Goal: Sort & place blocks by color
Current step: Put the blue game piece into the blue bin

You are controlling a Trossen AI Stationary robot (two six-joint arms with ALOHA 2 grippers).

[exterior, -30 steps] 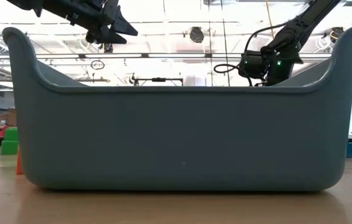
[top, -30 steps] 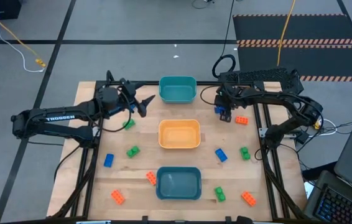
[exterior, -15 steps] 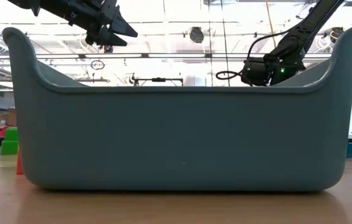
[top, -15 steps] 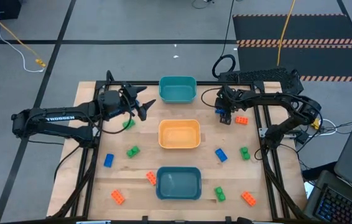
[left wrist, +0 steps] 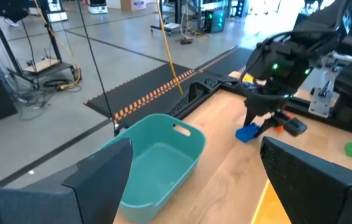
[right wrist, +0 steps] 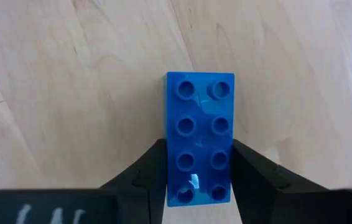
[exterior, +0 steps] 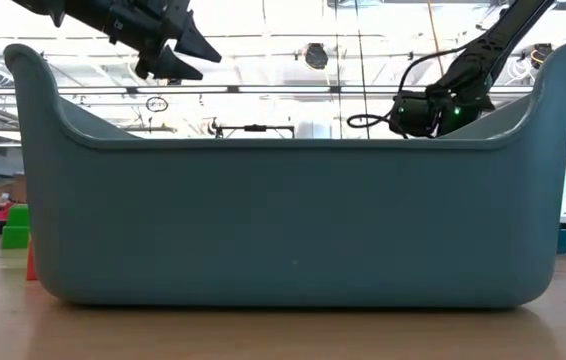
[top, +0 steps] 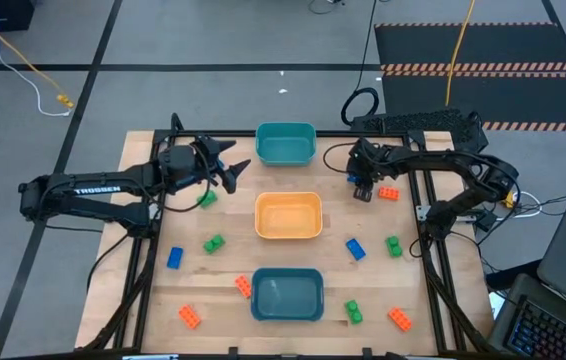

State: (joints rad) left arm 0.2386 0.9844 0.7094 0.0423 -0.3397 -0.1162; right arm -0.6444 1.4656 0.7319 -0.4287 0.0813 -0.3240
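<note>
Compared with one second before, the right tool (top: 361, 187) had come down lower over the far right part of the light wooden tabletop (top: 143, 290), and its fingers (right wrist: 148, 174) had narrowed until they pressed both long sides of a small blue studded plastic brick (right wrist: 199, 146). The high view showed only a dark tool over a blue spot beside an orange studded brick (top: 389, 193); the right wrist view showed the grip clearly, with the blue brick lying flat on the wood. The left tool (top: 225, 166) stayed raised near the far teal plastic bin (top: 285, 145), its fingers wide apart and holding nothing.
</note>
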